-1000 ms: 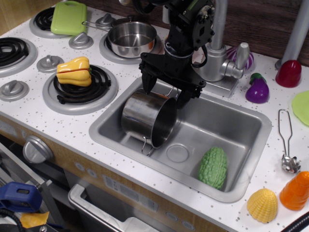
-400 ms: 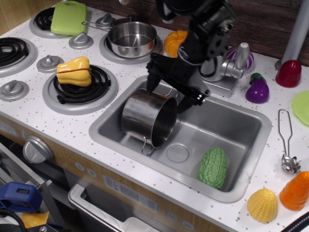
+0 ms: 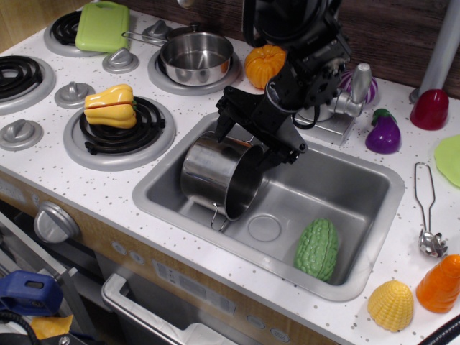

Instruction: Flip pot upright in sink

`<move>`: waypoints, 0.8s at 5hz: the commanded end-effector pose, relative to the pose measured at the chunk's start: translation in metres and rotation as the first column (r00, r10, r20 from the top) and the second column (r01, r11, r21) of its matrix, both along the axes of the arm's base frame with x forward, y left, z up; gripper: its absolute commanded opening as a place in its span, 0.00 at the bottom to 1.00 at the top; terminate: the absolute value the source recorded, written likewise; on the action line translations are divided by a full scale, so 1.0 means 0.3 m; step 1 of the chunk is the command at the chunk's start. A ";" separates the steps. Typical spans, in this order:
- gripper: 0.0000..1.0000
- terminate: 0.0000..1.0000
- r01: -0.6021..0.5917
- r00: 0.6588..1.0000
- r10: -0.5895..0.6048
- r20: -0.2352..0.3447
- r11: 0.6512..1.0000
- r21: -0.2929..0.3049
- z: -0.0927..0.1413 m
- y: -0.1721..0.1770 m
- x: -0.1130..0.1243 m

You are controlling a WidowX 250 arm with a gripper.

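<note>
Since a second ago the arm has swung its upper body right and tilted, uncovering the orange pumpkin (image 3: 264,65) behind the sink; the hand (image 3: 247,135) has barely shifted and the pot (image 3: 221,175) has not moved.

Single view, looking down over the table (image 3: 93,185):
- Pot lies on its side in the left half of the sink (image 3: 363,188), open mouth facing right toward the drain, closed bottom toward the sink's left wall. One wire loop handle sticks out at the lower rim, another shows at the upper rim under the hand.
- Hand sits right over the pot's upper rim, fingers spread apart — one dark finger (image 3: 225,117) on the back-left side, the other down by the rim on the right. Looks like it straddles the rim area, but cannot tell if either finger actually touches the metal.
- Green bumpy gourd (image 3: 317,249) lies in the sink's front right corner, well apart from the pot.
- Second steel pan (image 3: 195,57) stands upright on the back burner — not in the sink.
- Yellow pepper (image 3: 110,106) on the front burner, green cutting board (image 3: 103,25) at back left.
- Purple eggplant (image 3: 383,132) right of the faucet (image 3: 332,86).
</note>
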State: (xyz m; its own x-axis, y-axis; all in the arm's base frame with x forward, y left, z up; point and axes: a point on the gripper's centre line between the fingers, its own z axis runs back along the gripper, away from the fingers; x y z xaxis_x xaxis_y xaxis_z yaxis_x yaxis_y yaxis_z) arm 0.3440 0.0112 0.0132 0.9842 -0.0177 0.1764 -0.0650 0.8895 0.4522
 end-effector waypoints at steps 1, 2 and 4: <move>1.00 0.00 -0.017 1.000 0.016 0.025 0.999 0.036 -0.002 0.005 0.010; 1.00 0.00 0.018 1.000 -0.017 -0.023 0.997 0.077 -0.016 0.025 -0.004; 0.00 0.00 0.078 0.996 -0.074 -0.038 0.992 0.103 -0.044 0.107 -0.009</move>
